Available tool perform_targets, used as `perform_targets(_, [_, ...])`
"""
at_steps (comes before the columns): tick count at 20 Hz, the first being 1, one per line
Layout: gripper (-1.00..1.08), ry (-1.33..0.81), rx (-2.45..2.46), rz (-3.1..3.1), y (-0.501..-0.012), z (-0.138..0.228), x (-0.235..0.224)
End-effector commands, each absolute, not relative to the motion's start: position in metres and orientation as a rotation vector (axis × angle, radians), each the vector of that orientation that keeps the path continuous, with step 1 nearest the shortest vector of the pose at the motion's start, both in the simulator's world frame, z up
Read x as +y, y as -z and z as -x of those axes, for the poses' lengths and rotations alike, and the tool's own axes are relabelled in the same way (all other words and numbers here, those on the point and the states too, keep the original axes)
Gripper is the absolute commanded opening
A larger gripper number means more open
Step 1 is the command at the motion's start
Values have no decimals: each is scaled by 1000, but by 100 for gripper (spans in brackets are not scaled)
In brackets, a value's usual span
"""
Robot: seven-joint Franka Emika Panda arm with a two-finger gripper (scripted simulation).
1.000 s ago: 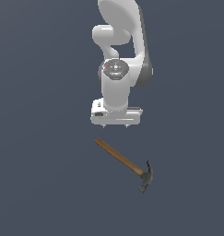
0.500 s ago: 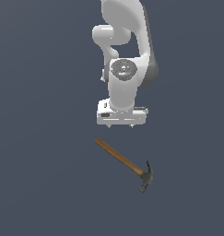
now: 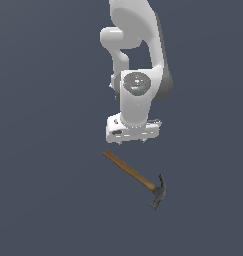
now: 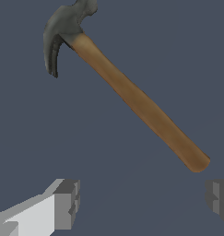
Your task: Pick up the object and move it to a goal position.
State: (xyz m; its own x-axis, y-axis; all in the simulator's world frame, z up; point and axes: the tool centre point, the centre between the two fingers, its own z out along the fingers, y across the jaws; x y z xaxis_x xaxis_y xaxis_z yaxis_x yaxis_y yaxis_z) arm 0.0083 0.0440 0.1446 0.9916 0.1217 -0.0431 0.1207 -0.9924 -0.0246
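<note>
Exterior view, arm: I have swung the wrist toward the exterior view's right and brought it lower than it sat a second ago; the gripper (image 3: 132, 142) now hangs just above the butt end of the handle.
Exterior view, hammer (image 3: 137, 176): it has not moved; it lies flat on the dark counter (image 3: 43, 200), handle running from under the hand down toward the exterior view's right, with the grey head (image 3: 158, 192) at the far end.
Exterior view, meaning: I judge this as the approach; nothing is lifted yet.
Wrist view, fingers (image 4: 67, 203): I see them spread wide apart, with nothing between them.
Wrist view, hammer: the whole tool shows ahead of the gripper (image 4: 143, 200), the handle's butt end (image 4: 196, 161) nearest the fingers and the head (image 4: 62, 32) farthest.
Wrist view, meaning: the handle is not yet between the fingers, so I judge I need to move further along the handle before descending.
</note>
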Motion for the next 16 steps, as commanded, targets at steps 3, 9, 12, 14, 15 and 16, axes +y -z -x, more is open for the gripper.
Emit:
perform_targets(3, [100, -59, -356, 3104, -133, -21, 48])
perform_targets(9, [100, -40, -641, 3065, -111, -42, 54])
perform_targets(12, [100, -30, -781, 3036, -100, -52, 57])
perform_targets(14, [100, -24, -863, 3015, -93, -57, 59])
perform_targets(15, [100, -21, -900, 3005, -90, -60, 59])
perform_targets(16, [100, -18, -935, 2995, -87, -62, 60])
